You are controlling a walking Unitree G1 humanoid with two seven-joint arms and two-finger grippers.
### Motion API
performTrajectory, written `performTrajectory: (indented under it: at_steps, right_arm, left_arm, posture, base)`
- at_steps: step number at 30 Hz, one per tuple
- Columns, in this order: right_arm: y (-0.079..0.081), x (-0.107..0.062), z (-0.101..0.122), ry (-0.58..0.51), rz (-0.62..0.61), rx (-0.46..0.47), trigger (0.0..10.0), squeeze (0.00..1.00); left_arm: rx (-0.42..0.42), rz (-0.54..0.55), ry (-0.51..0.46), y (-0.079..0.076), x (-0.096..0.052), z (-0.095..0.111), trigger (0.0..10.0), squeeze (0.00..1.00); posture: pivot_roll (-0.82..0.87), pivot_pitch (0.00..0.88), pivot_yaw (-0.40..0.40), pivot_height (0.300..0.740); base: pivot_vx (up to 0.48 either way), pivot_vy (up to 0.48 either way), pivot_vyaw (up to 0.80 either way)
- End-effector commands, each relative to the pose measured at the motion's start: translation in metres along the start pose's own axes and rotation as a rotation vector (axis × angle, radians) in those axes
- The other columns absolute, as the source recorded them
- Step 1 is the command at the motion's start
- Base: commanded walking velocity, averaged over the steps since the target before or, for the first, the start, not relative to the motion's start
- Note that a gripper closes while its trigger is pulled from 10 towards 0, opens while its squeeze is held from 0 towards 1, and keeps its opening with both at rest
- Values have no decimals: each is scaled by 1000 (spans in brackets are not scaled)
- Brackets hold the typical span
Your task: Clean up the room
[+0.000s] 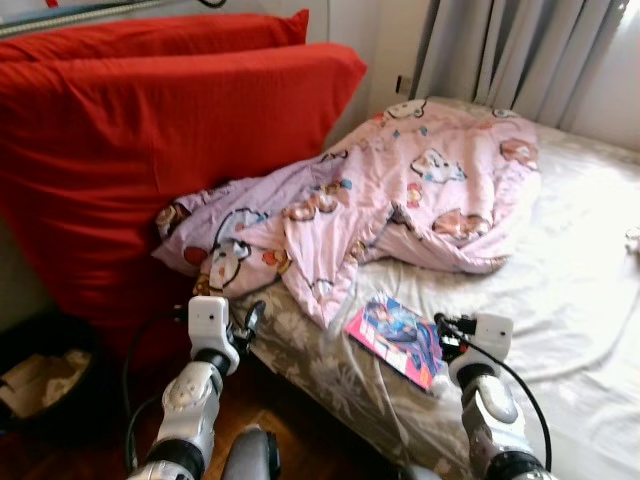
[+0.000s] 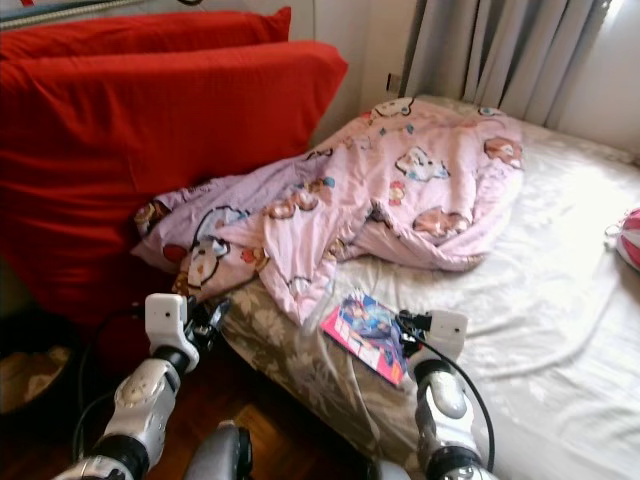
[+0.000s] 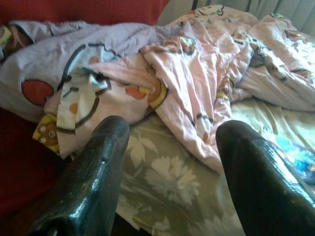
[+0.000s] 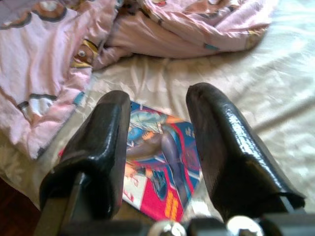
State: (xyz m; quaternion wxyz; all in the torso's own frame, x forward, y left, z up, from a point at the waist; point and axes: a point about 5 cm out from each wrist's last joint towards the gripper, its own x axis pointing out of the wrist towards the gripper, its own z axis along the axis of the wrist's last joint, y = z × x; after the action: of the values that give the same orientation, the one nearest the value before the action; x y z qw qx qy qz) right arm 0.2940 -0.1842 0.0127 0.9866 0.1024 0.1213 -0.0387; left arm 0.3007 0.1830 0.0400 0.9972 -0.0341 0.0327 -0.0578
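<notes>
So in front of me I count two big red pillows [image 1: 170,150] stacked against the wall, one pink cartoon-print blanket [image 1: 400,200] bunched up on one bed [image 1: 570,300], and one colorful comic book [image 1: 395,340] lying near the bed's edge. There's also one set of grey curtains [image 1: 520,50] at the back and one dark basket [image 1: 45,385] on the floor beside the bed. On my side, that's two grippers, my left gripper [image 3: 170,147] and my right gripper [image 4: 157,118], each with two black fingers spread apart.

Daylight from the curtained window [image 1: 540,50] washes out the white sheet [image 1: 590,250] with glare; the floor [image 1: 300,420] beside the bed lies shadowed, and the wrist views look soft.
</notes>
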Motion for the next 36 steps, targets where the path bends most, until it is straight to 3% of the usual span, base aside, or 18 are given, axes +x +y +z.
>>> performTrajectory:
  at_steps: [1,15,21,36]
  right_arm:
    - [2,1,2,-6,-5,8,10000,0]
    - [5,-6,-12,28,-22,81,10000,0]
    - [5,-10,-23,105,-11,48,10000,0]
    - [7,-11,-22,74,7,68,10000,0]
  left_arm:
    - [-6,10,-31,2,0,6,10000,0]
    - [-5,20,-26,5,-11,2,10000,0]
    - [-7,17,-17,5,-12,3,10000,0]
    - [-5,8,13,4,-20,0,10000,0]
  posture:
    - [36,79,-54,620]
    - [75,70,-59,620]
    - [70,86,-52,615]
    - [76,133,-31,600]
  base:
    - [0,0,0]
    - [0,0,0]
    - [0,0,0]
    - [0,0,0]
